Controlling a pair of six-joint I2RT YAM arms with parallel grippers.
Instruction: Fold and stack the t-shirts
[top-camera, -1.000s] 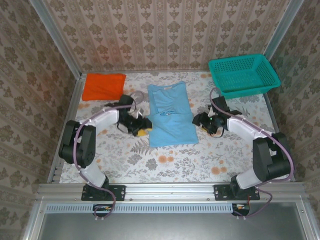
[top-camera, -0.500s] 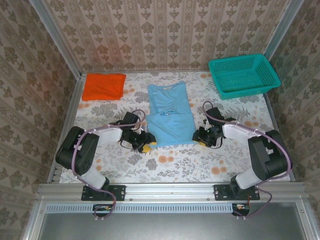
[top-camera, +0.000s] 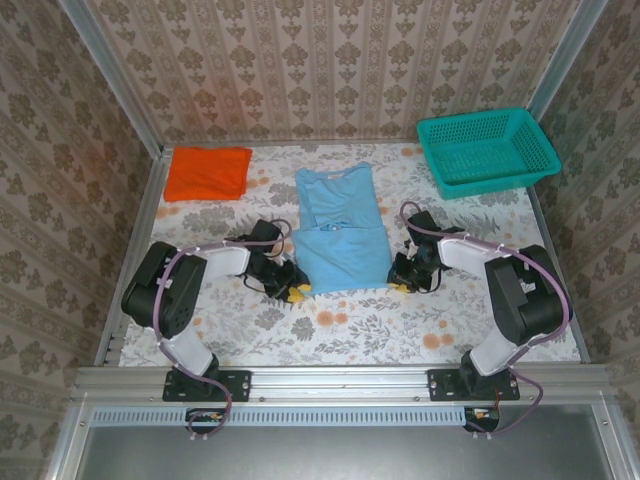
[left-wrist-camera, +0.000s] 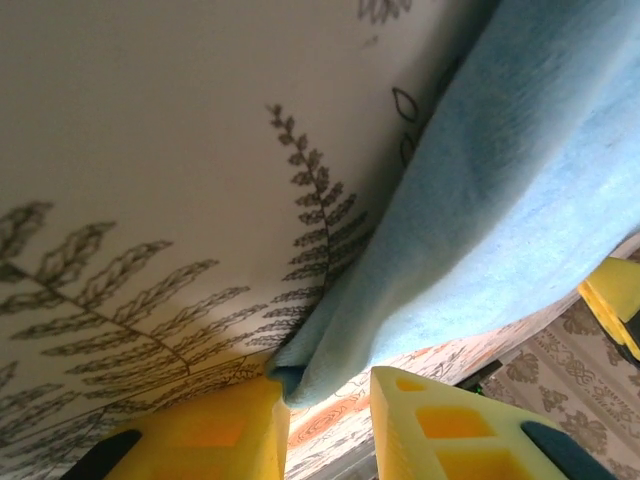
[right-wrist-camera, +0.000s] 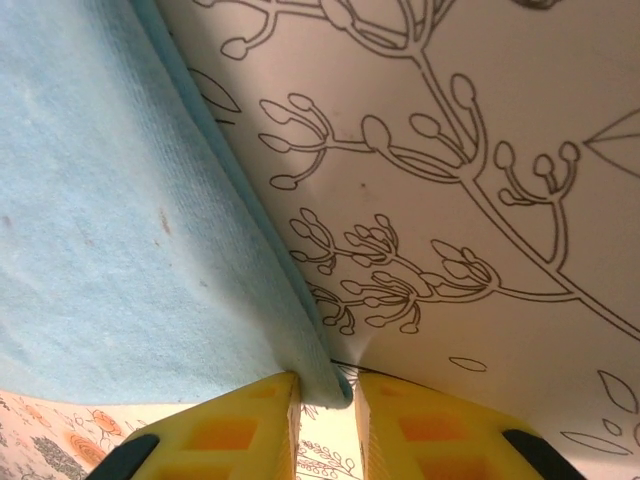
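Floral worktop (top-camera: 330, 330) | blue shirt (top-camera: 340, 250) flat at centre; orange shirt (top-camera: 208, 172) far left | left claw (top-camera: 293, 290) astride blue shirt's near-left corner, grip unclear; right claw (top-camera: 402, 283) open astride its near-right corner

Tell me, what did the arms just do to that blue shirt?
Both arms drew back toward their bases. The left gripper reached the near left corner of the light blue t-shirt, the right gripper its near right corner, and both narrowed their jaws around the cloth; the right one has not yet closed on it. The shirt, the orange t-shirt and the teal basket stayed put.
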